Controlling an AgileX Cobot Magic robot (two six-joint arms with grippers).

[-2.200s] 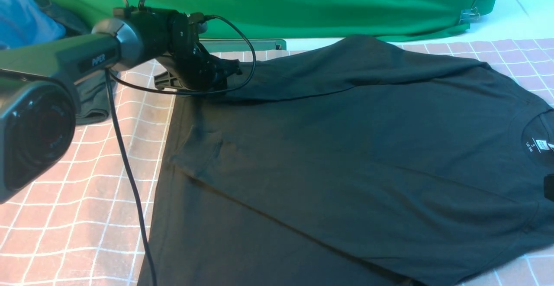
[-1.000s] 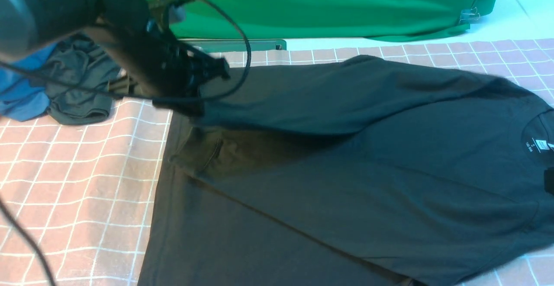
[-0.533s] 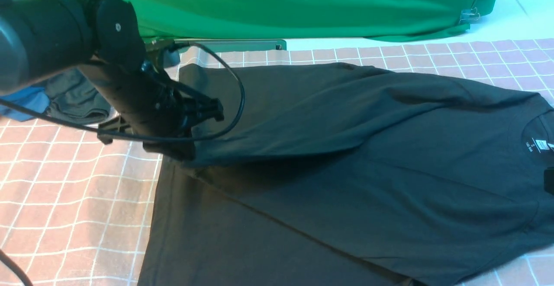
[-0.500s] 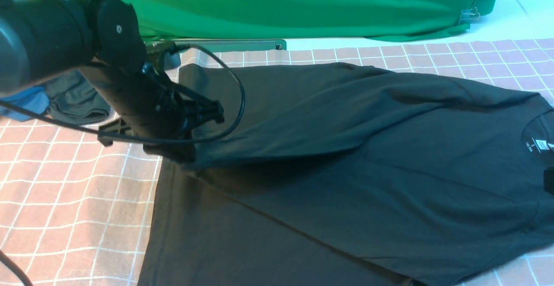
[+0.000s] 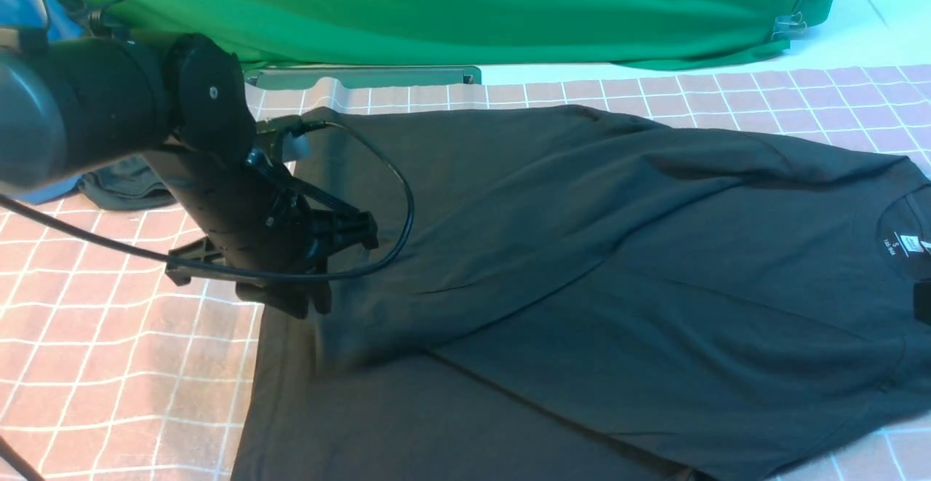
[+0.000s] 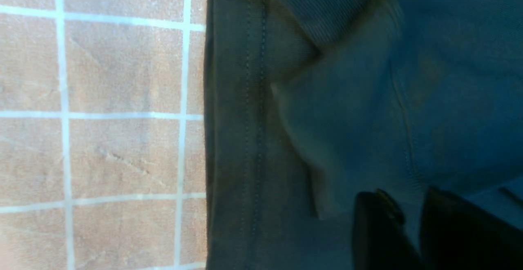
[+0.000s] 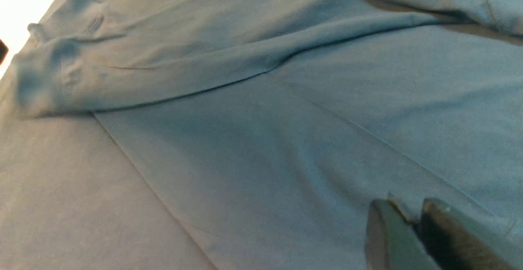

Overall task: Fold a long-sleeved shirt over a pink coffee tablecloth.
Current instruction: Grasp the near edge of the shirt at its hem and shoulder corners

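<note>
And here's the long-sleeved black soft-knit shirt (image 5: 509,168), spread flat on the wide dusty-pink tablecloth with its thin white grid (image 5: 109,394). Its neckline and white neck label (image 5: 910,243) are towards the robot's right, the hem towards its left, so the sleeves can lie lengthways over the body.

The far sleeve (image 5: 436,284) runs in diagonally, its lower end blurred near the hem. The left end effector (image 5: 309,307) is just above that area, fingers parted, with no cloth visible between them. This looks like the release: the sleeve is being let down inside the body's outline, presumably so nothing sticks out when the bigger folds come.

Over to the right end effector (image 7: 408,210): tips a narrow gap apart, no pinched cloth to be seen, poised over the near part of the shirt. My guess is it's waiting there, handy for the next two-armed fold.

Beneath the far sleeve, a long slanting edge (image 5: 524,397) suggests the near sleeve is folded in too. So, early folds, I'd judge, with the body still to halve. The danger now? Fingers snagging that loose sleeve on the way out; a clear lift first would protect the lay.
</note>
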